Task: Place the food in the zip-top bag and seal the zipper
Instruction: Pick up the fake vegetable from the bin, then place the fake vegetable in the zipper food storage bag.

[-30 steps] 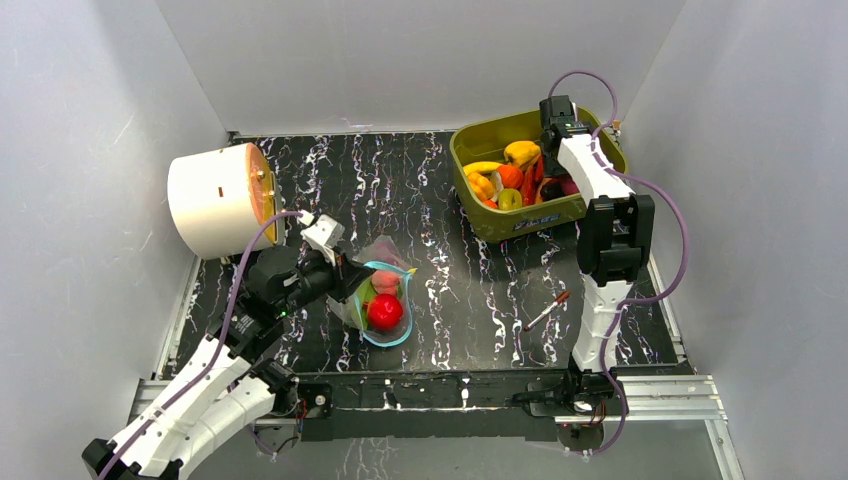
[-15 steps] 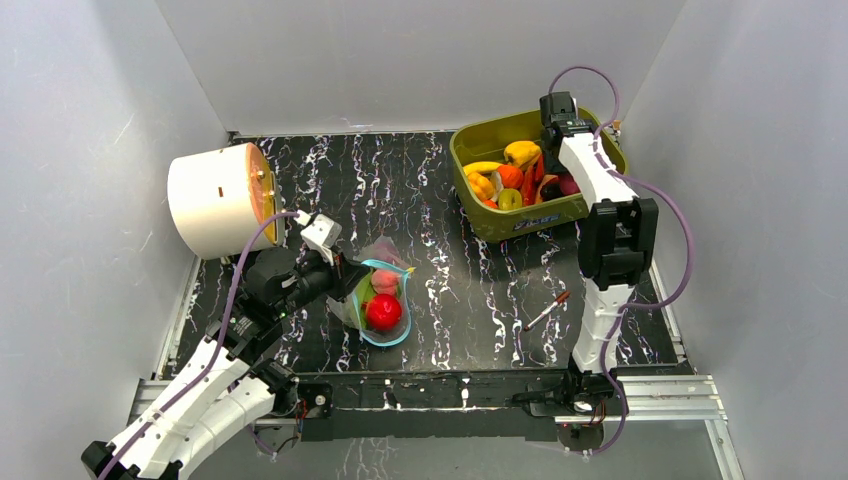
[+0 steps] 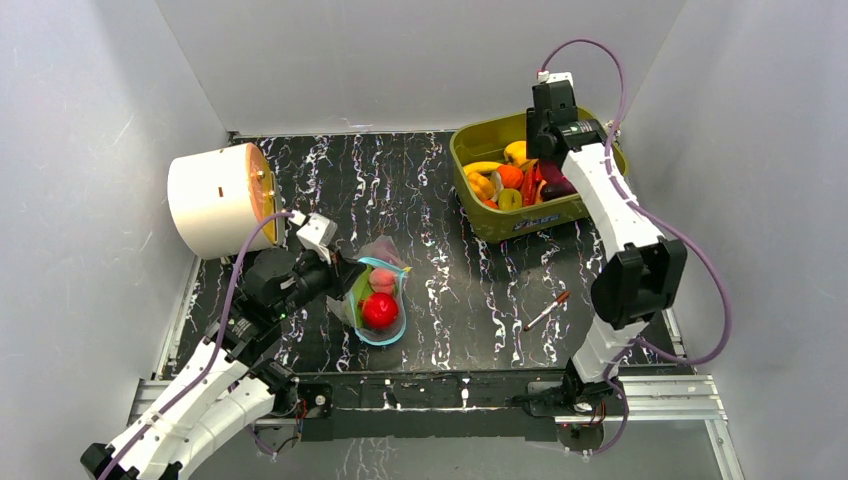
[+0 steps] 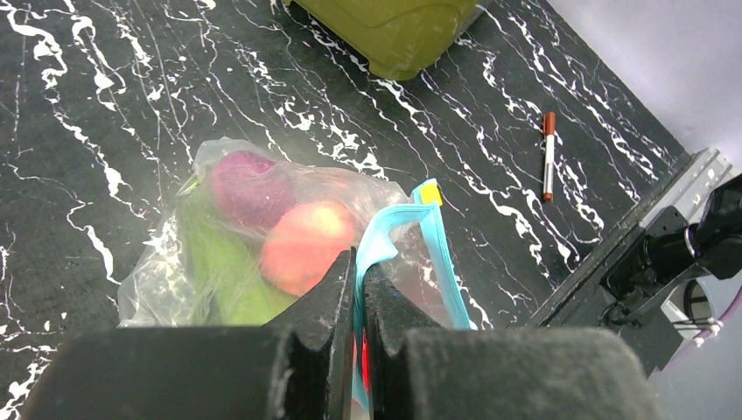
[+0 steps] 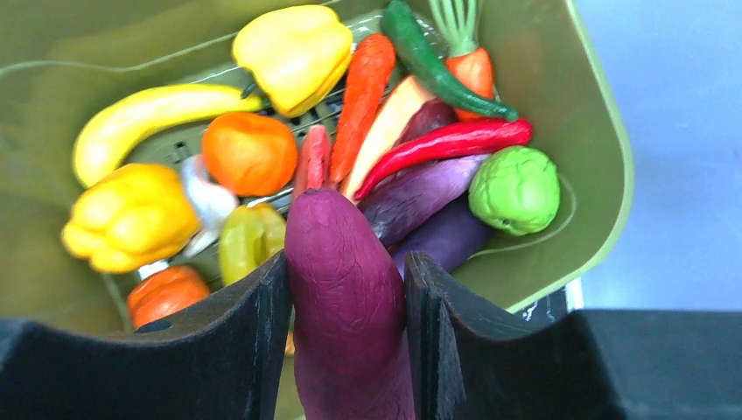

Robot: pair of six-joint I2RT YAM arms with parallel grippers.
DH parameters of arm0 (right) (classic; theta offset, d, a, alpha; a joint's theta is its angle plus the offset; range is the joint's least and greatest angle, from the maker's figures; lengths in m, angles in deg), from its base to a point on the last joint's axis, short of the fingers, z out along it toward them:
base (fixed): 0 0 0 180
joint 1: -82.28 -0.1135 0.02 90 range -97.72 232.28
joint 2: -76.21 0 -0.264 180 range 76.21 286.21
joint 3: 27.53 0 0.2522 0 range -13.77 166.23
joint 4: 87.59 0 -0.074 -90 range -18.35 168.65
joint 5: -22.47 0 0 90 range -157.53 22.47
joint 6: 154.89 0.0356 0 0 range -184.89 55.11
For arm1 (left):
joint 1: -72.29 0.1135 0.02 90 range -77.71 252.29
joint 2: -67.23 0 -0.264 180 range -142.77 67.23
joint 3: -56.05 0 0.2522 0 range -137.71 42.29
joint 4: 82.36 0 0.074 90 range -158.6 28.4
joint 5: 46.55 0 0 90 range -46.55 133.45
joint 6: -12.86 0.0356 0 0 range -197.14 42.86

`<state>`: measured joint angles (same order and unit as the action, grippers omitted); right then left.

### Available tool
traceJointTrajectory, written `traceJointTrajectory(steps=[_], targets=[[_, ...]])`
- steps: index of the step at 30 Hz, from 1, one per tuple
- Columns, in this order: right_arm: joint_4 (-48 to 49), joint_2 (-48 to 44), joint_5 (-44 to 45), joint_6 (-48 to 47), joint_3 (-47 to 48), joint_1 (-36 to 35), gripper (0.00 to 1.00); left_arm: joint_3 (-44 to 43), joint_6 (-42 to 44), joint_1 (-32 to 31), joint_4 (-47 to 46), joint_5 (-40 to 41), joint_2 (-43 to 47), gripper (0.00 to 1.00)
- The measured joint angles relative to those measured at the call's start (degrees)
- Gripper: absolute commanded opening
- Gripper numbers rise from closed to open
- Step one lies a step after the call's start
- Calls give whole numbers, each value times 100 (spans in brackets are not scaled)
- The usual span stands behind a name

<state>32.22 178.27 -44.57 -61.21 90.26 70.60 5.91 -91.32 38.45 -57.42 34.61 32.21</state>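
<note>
My left claw (image 4: 359, 267) is pinched shut on the zipper (image 4: 437, 262), the light-blue strip along the bag's mouth. The bag (image 4: 166, 271) is clear and crumpled. It lies on the black marbled surface (image 4: 87, 105) in front of my left arm, with its mouth gaping in a loop. Through the plastic I see a red apple (image 3: 379, 311), a pinkish peach (image 4: 306, 245), a purple onion (image 4: 243, 185) and a green leaf (image 4: 219, 280). My right claw (image 5: 347, 262) grips a dark purple yam (image 5: 346, 315) between its pads, above the olive tub (image 5: 604, 175) at the far right, which is heaped with toy vegetables (image 5: 293, 52).
</note>
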Motion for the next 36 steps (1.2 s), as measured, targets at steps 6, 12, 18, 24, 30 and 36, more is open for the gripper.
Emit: traceJointTrajectory(steps=[6,12,18,24,30,36], targets=[[136,-929,-588,409,-688,-238,33,9,-223,0,2,203,48,0],[466,-2122,-1318,833,-1797,-730,31,4,-560,-2,-22,245,-160,0],[730,-2968,-2308,1344,-2566,-1329,31,-339,-828,0,-39,289,-520,0],[1172,-3696,-3213,1967,-3274,-2162,31,-616,-949,-2,-164,483,-863,0],[1628,-4037,-3495,2704,-3735,-2787,32,-649,-1167,-2,-225,704,-1073,0],[1794,-3939,-3418,3154,-3825,-3576,33,-649,-1399,-2,-238,758,-1139,0]])
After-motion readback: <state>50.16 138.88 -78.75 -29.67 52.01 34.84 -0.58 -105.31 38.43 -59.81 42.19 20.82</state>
